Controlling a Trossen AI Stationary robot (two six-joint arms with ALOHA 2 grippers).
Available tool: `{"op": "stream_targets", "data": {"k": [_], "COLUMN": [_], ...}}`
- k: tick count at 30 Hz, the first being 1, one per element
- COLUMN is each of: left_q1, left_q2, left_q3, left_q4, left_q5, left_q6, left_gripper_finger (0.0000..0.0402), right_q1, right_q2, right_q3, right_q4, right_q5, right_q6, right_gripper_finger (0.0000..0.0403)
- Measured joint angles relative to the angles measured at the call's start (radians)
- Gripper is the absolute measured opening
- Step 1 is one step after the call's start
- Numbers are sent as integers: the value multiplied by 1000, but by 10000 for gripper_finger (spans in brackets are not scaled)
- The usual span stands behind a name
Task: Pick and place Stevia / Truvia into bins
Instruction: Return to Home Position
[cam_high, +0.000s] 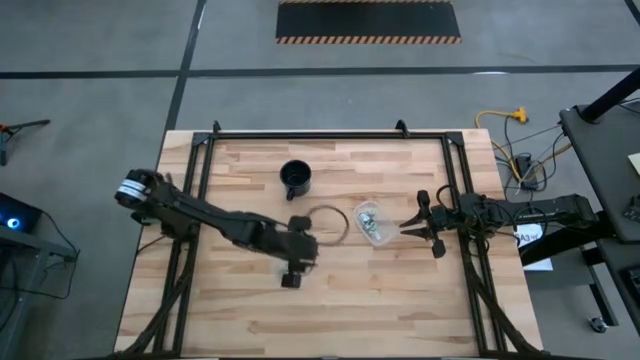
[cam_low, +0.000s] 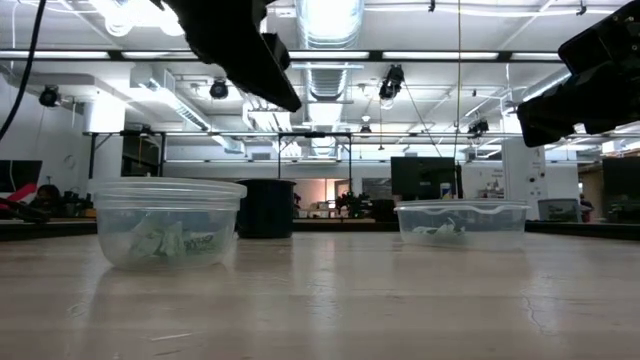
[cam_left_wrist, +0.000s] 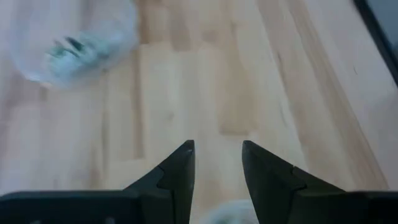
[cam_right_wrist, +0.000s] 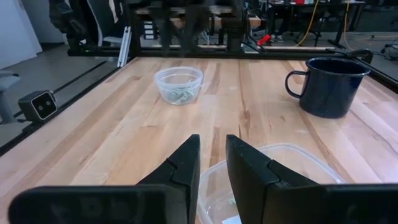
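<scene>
Sachets (cam_high: 372, 226) lie in bin (cam_high: 358, 211) beside right gripper (cam_high: 407, 227).

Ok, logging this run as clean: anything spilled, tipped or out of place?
Nothing stands out. The round tub and oblong tub stand upright with sachets inside, the mug is upright, and no sachet shows loose on the table.

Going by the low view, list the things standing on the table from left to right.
round clear tub → black mug, standing farther back → oblong clear tub
</scene>
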Motion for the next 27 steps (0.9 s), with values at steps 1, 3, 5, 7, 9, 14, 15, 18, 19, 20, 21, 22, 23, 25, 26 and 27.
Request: {"op": "stream_targets", "data": {"k": [1,3,5,7,9,14,15,18,19,20,21,22,23,25,26,27], "left_q1": [15,46,78,119,159,212,213,213,213,213,213,213,213,213,213,213], "left_q2": [-26,-83,-159,-262,-403,-724,-777,-917,-957,-991,-1023,-1051,-1075,-1113,-1126,-1135], "left_q3": [-37,-133,-255,-367,-471,-695,-731,-825,-852,-875,-897,-919,-940,-976,-990,-1002], "left_q4": [47,180,276,312,319,460,485,544,549,549,548,548,547,547,546,548], "left_q5": [1,15,42,83,88,30,25,22,22,22,22,21,21,21,20,19], "left_q6": [10,47,74,64,59,131,131,131,131,131,131,131,131,131,131,133], "left_gripper_finger": [116,116,116,116,116,116,116,116,116,116,116,116,116,116,116,116], "right_q1": [0,0,0,0,0,0,0,0,0,0,0,0,0,0,0,0], "right_q2": [1,0,1,0,1,0,0,0,0,0,0,0,0,0,0,0], "right_q3": [0,0,0,0,0,0,0,0,0,0,0,0,0,0,0,0], "right_q4": [0,0,0,0,0,0,0,0,0,0,0,0,0,0,0,0], "right_q5": [1,0,1,1,1,0,0,0,0,0,0,0,0,0,0,0], "right_q6": [2,-1,1,0,0,1,2,1,2,1,0,0,1,1,0,0], "right_gripper_finger": [68,68,68,68,68,68,68,68,68,68,68,68,68,68,68,68]}}
